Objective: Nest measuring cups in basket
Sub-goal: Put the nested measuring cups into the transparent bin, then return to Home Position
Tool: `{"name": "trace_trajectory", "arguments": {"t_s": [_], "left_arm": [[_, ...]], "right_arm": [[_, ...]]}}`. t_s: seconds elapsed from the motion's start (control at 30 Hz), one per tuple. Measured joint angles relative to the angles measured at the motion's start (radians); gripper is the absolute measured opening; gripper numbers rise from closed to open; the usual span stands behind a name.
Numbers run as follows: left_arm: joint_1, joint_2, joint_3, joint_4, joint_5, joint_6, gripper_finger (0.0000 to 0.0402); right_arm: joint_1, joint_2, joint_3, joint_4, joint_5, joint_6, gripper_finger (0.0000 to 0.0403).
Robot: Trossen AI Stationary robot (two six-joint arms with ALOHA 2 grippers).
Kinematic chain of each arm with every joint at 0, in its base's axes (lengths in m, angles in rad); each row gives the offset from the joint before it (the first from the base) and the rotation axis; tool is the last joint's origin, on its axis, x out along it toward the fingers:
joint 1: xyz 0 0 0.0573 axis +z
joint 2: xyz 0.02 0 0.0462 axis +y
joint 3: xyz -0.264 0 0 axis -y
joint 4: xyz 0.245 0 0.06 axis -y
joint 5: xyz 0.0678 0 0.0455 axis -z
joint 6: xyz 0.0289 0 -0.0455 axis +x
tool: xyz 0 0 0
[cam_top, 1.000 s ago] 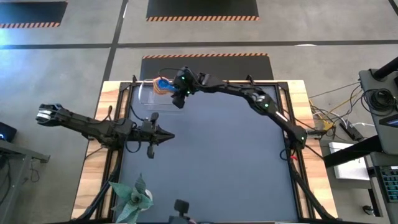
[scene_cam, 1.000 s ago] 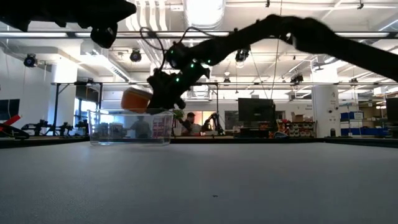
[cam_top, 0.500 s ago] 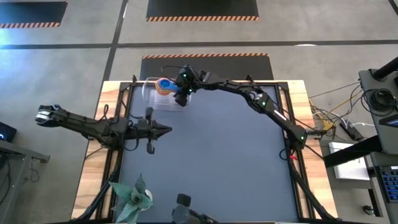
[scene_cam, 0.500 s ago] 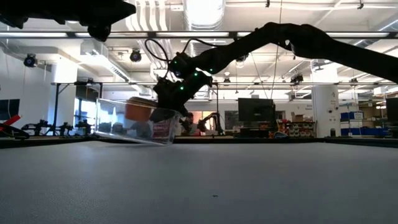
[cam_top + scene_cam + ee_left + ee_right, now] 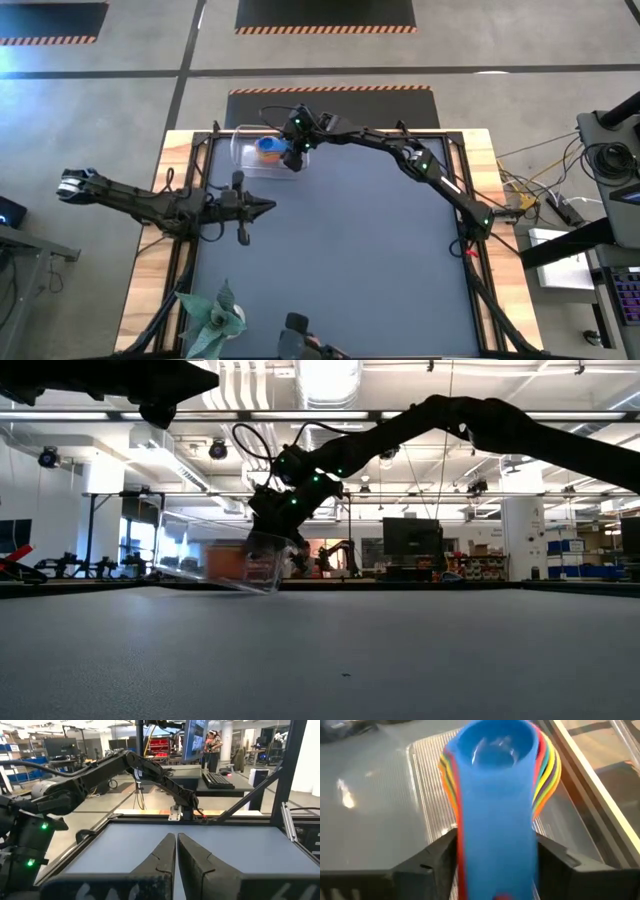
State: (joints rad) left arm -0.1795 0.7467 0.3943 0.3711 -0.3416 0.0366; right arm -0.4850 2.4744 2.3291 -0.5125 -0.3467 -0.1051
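The clear basket (image 5: 240, 140) stands at the table's far left and shows tilted in the low view (image 5: 205, 555): its left side is raised and its right lower edge rests on the table. Inside it sits a nested stack of measuring cups (image 5: 267, 148), the blue one (image 5: 495, 747) on top, with orange, yellow and red rims around it. My right gripper (image 5: 496, 865) reaches down over the basket's right wall (image 5: 293, 156), open, a finger on each side of the stacked handles. My left gripper (image 5: 270, 209) waits shut at mid-left, above the table. My right gripper has the cups' stacked handles (image 5: 495, 845) between its two fingers (image 5: 437, 857), coming slantwise from above and from the right, along the handles. Whether the fingers still touch the handles I cannot tell. The stack's bowls rest in the basket. The gripper is at the basket's right rim (image 5: 283, 542); the touch is hidden.
The dark mat (image 5: 350, 260) lies bare over the middle and right. A green pinwheel-like thing (image 5: 212, 318) lies at the near left corner. Wooden table borders and black rails run along the left and right sides.
My right gripper has sunk into the basket with the cup stack. The basket has tipped, its left side lifting off the table while its right lower edge stayed down. The orange cup that stood above the rim in the low view no longer shows there.
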Motion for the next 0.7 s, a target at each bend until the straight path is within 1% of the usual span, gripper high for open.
{"name": "trace_trajectory", "arguments": {"t_s": [0.1, 0.23, 0.53, 0.63, 0.7], "left_arm": [[0.000, 0.000, 0.000, -0.019, 0.000, -0.013, 0.0000], [0.000, 0.000, 0.000, -0.039, 0.000, -0.022, 0.0000], [0.000, 0.000, 0.000, -0.039, 0.000, -0.021, 0.0000], [0.000, -0.002, 0.000, -0.039, 0.000, -0.021, 0.0000], [0.000, -0.015, 0.000, -0.052, 0.000, -0.021, 0.0000]], "right_arm": [[0.000, -0.002, 0.000, -0.007, 0.006, 0.013, 0.0229], [0.000, -0.020, -0.002, -0.020, 0.004, 0.027, 0.0242], [0.004, -0.141, -0.002, -0.052, 0.003, 0.037, 0.0246], [0.007, -0.206, -0.002, -0.074, -0.002, 0.026, 0.0242], [0.008, -0.264, -0.002, -0.125, -0.002, 0.006, 0.0236]]}}
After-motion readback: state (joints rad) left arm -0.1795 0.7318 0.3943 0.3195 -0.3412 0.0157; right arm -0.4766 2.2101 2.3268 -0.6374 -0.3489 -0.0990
